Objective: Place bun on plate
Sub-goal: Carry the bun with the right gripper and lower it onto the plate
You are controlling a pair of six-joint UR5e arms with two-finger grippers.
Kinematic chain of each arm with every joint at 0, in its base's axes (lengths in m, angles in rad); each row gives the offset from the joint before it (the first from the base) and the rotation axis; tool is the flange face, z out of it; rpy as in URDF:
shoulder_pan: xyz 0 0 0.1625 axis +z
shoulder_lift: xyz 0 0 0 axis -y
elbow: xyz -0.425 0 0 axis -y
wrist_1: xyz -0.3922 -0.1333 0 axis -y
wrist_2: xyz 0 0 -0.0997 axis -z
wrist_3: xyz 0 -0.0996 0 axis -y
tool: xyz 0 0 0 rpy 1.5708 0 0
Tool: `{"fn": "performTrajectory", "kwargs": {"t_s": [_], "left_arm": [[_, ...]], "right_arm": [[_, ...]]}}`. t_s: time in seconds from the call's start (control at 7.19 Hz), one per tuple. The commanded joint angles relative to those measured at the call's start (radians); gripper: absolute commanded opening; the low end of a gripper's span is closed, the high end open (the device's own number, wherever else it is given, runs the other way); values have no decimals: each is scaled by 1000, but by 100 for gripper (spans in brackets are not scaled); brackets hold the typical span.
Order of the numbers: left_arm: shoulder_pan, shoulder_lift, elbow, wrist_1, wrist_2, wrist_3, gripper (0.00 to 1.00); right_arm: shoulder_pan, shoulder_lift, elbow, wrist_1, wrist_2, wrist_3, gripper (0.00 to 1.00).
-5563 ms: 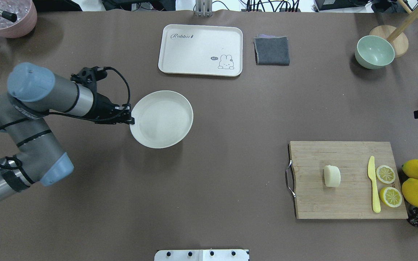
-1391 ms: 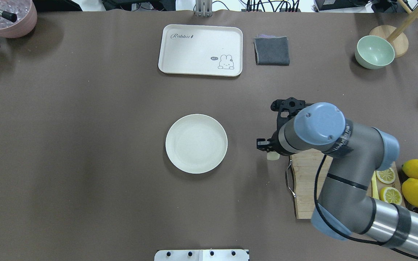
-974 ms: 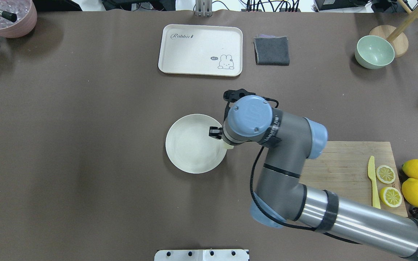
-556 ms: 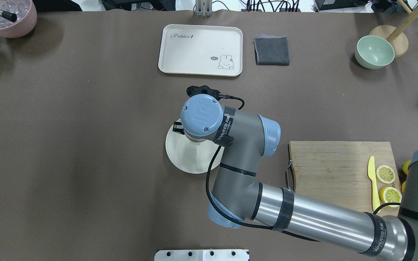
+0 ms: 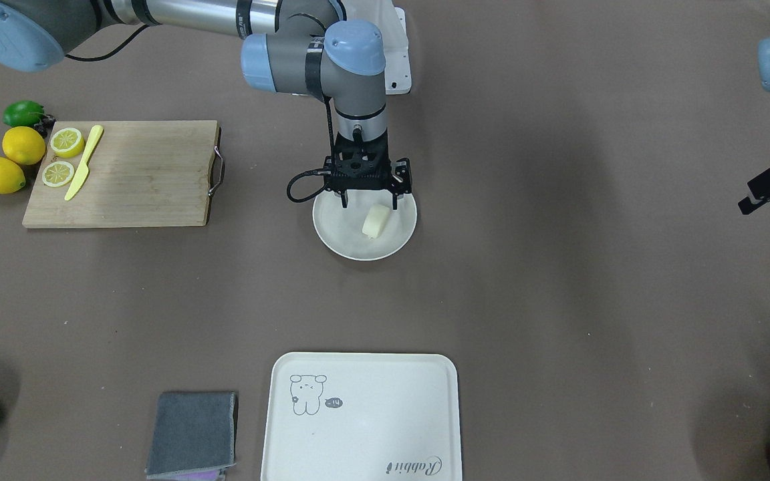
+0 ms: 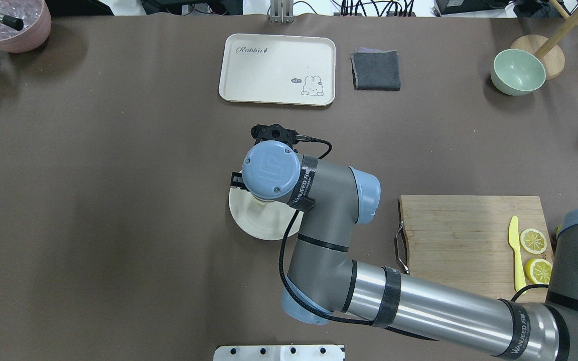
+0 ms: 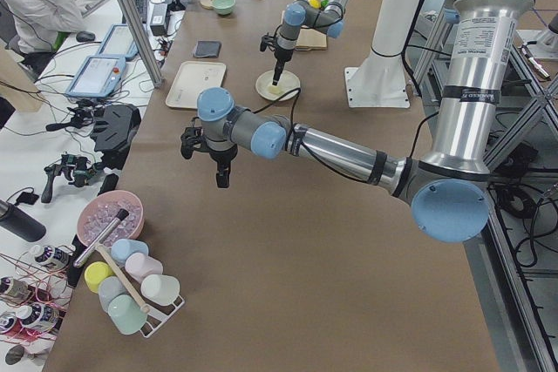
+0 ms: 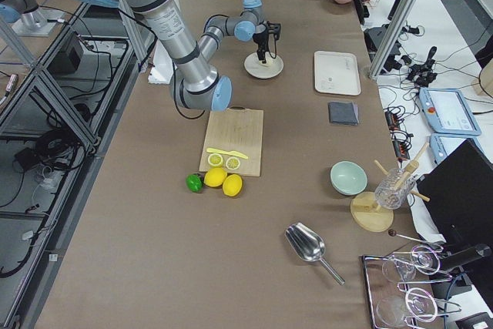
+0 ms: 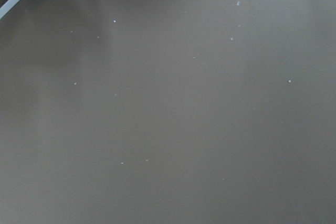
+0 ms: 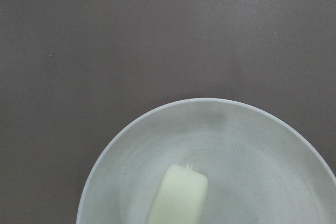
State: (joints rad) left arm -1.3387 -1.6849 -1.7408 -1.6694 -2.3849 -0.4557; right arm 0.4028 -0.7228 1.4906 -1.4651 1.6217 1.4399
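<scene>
Bun (image 5: 375, 221) now on plate (image 5: 338, 234), hidden overhead

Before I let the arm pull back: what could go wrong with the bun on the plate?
The right pincer hangs open, low over the bun; a sideways retreat might clip it. Being rounded, it could then roll toward the rim of the plate.

right gripper (image 5: 369, 198) pointing down, fingers (image 5: 395, 195) spread — empty
</scene>
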Motion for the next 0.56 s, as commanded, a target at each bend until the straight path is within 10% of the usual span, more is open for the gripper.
{"fn": "performTrajectory", "kwargs": {"t_s": [0.0, 0.42], "left_arm": [[-13, 52, 14, -1, 12, 2, 98], [-172, 149, 44, 57, 6, 348, 98]], "right_arm": [[19, -1, 11, 2, 3, -6, 100], [121, -87, 103, -6, 79, -86, 100]]}}
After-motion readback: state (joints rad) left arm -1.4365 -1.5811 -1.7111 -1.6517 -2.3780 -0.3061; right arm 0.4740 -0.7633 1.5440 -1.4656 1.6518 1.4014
